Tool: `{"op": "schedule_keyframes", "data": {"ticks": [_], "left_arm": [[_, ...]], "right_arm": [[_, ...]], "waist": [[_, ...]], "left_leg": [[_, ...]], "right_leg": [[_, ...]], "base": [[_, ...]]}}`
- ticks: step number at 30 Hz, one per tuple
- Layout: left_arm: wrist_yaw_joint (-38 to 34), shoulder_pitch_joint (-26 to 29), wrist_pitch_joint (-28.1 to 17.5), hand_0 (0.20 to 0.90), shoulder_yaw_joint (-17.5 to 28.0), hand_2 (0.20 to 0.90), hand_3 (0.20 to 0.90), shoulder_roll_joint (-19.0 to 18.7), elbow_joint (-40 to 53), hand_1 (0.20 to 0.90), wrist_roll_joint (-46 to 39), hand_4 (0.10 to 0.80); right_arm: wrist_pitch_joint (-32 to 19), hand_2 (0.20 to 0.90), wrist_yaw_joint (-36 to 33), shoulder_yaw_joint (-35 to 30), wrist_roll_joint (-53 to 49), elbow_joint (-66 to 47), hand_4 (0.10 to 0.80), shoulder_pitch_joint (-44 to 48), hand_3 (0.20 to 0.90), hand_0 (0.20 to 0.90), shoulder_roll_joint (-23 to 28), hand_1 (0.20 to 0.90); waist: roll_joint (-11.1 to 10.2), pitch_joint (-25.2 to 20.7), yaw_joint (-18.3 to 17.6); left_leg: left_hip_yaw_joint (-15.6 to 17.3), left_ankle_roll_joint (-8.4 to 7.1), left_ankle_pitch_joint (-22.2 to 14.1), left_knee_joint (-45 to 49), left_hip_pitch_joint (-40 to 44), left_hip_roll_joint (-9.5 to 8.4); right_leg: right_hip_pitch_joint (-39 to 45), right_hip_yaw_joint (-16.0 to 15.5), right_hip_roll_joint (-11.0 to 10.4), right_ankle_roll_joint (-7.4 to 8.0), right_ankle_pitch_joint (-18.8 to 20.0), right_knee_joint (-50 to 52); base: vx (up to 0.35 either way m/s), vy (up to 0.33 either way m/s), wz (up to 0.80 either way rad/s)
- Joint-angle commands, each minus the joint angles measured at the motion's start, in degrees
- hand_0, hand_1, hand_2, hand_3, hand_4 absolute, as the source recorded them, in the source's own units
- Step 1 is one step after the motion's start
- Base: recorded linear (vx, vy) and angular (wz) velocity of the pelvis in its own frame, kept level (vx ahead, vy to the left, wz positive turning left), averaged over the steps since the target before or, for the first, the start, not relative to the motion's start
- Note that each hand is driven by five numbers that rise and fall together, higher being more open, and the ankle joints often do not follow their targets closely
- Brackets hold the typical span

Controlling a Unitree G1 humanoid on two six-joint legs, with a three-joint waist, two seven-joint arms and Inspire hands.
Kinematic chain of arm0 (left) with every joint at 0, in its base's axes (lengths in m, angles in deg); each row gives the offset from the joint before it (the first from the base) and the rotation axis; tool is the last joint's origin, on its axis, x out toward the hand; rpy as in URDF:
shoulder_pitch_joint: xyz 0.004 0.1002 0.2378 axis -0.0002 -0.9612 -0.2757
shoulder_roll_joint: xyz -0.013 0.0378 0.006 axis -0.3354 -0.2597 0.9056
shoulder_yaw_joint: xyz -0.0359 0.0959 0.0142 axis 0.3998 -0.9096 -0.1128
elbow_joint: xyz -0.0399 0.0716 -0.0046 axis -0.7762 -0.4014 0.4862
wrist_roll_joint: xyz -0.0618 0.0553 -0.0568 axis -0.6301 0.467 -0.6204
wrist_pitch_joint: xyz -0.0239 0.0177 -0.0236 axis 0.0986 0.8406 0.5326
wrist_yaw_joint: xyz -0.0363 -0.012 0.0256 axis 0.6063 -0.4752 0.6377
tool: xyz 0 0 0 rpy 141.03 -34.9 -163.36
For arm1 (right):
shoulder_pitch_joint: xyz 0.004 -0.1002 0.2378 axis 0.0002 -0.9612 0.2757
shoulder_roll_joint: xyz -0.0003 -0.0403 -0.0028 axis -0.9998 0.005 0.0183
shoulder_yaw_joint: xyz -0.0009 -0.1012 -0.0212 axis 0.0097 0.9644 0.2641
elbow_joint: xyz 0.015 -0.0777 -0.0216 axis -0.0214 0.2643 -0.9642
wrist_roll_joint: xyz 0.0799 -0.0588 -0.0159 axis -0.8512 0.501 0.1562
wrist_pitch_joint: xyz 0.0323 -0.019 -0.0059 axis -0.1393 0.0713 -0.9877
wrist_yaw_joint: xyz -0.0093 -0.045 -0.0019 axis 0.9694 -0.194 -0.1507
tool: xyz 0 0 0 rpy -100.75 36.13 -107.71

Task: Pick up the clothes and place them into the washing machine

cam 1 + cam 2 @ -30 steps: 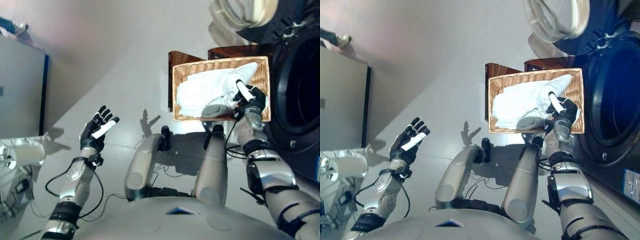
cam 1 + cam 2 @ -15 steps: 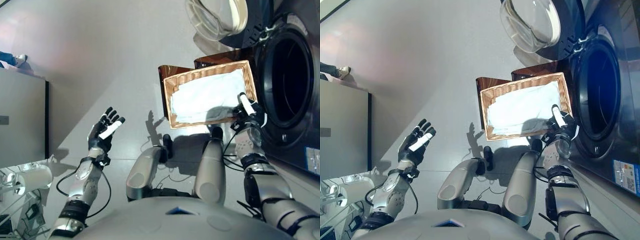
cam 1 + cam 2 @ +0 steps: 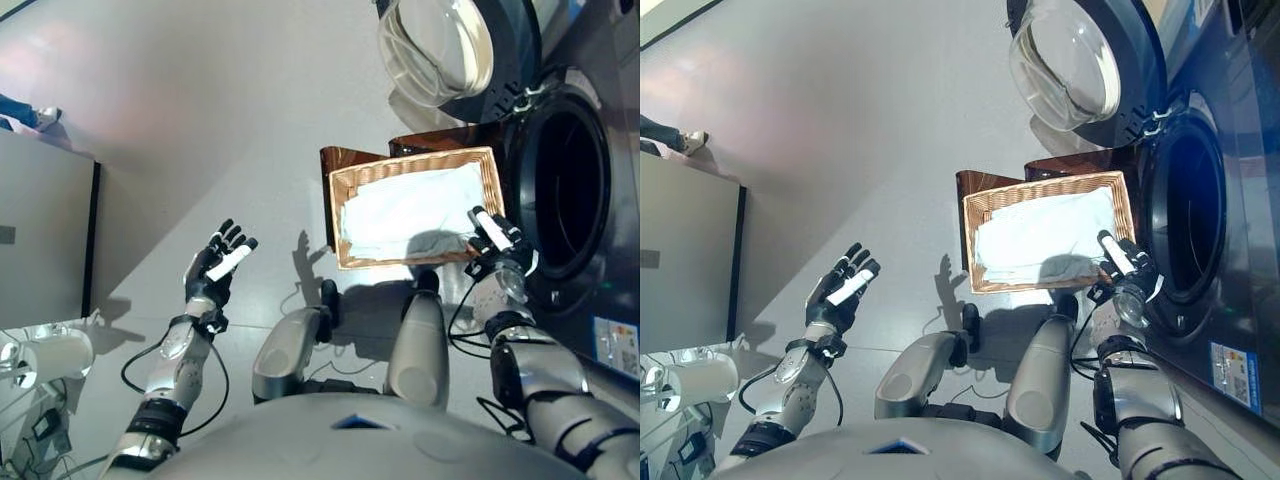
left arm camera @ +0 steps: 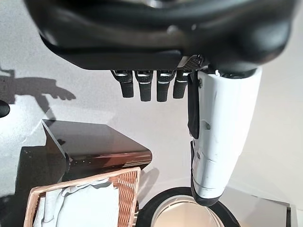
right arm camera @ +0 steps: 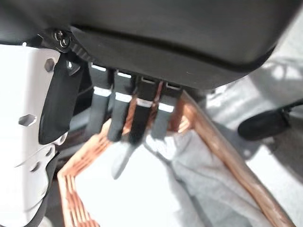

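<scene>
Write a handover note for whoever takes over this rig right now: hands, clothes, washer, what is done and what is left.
Left hand: open, raised over bare floor on the robot's left, holding nothing.
Right hand: partly open, fingers bent, over the near right corner of the basket, holding nothing.
Clothes: white, all lying in the basket, which sits on a dark stand beside the washer.
Washer: door swung open; no clothes visible in the dark drum.
Done: nothing loaded.
Left: grasp the clothes, lift them, put them in the drum.
</scene>
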Motion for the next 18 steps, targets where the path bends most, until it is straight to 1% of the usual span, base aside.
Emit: {"op": "schedule_keyframes", "data": {"ticks": [1, 6, 9, 10, 17, 18], "left_arm": [[-0.6, -0.4, -4.0, 0.900, 2.3, 0.900, 0.900, -6.1, 3.0, 0.900, 0.9, 0.800], [-0.1, -1.0, -3.9, 0.900, 1.7, 0.900, 0.900, -6.7, 4.3, 0.900, 0.2, 0.800], [0.2, -1.1, -3.7, 0.900, 1.4, 0.900, 0.900, -7.0, 4.5, 0.900, 0.1, 0.800], [0.1, -1.0, -3.6, 0.900, 1.1, 0.900, 0.900, -7.3, 4.6, 0.900, -0.2, 0.800], [-0.9, -0.5, -3.3, 0.900, 1.2, 0.900, 0.900, -7.0, 3.6, 0.900, 0.3, 0.800], [-1.2, -0.1, -3.2, 0.900, 1.2, 0.900, 0.900, -6.9, 2.8, 0.900, 0.6, 0.800]], "right_arm": [[-1.1, 0.900, -1.2, -0.2, 1.2, 1.4, 0.800, 4.1, 0.900, 0.900, 2.2, 0.900], [-0.7, 0.900, -0.5, -2.3, -3.4, 4.4, 0.800, 6.8, 0.900, 0.900, 3.4, 0.900], [0.1, 0.900, -0.8, -2.2, -3.0, 6.7, 0.800, 8.3, 0.900, 0.900, 4.8, 0.900], [0.3, 0.900, -1.9, -2.5, -2.8, 7.9, 0.800, 9.5, 0.900, 0.900, 5.5, 0.900], [0.2, 0.900, -3.2, -1.8, -1.7, 8.2, 0.800, 9.0, 0.900, 0.900, 4.4, 0.900], [0.0, 0.900, -3.6, -1.6, -1.7, 7.7, 0.800, 8.3, 0.900, 0.900, 3.5, 0.900]], "waist": [[-1.5, -2.8, 1.6], [-0.7, -2.7, 2.5], [-0.3, -2.8, 3.0], [0.0, -3.0, 3.4], [-0.7, -3.2, 3.2], [-1.4, -3.4, 2.9]], "left_leg": [[0.6, 0.76, 1.0, 1.6, -5.0, -2.08], [0.5, 0.80, 1.0, 2.1, -5.8, -2.28], [0.4, 0.81, 1.1, 1.7, -5.8, -2.42], [0.4, 0.80, 1.3, 1.4, -5.7, -2.42], [0.3, 0.72, 1.2, 1.4, -5.4, -1.92], [0.3, 0.70, 1.0, 1.4, -5.4, -1.73]], "right_leg": [[1.8, -0.3, -0.3, -0.06, 1.7, -3.3], [1.1, -0.4, -0.7, -0.05, 1.4, -2.9], [1.0, -0.5, -0.9, 0.05, 1.4, -3.1], [1.2, -0.6, -1.0, 0.10, 1.4, -3.2], [1.6, -0.7, -0.6, 0.03, 1.4, -3.3], [1.7, -0.6, -0.3, -0.03, 1.5, -3.4]], "base": [[-0.008, 0.021, 0.05], [0.000, 0.018, 0.07], [0.006, 0.014, 0.04], [0.015, 0.010, 0.03], [0.010, 0.000, 0.02], [0.000, 0.000, 0.00]]}}
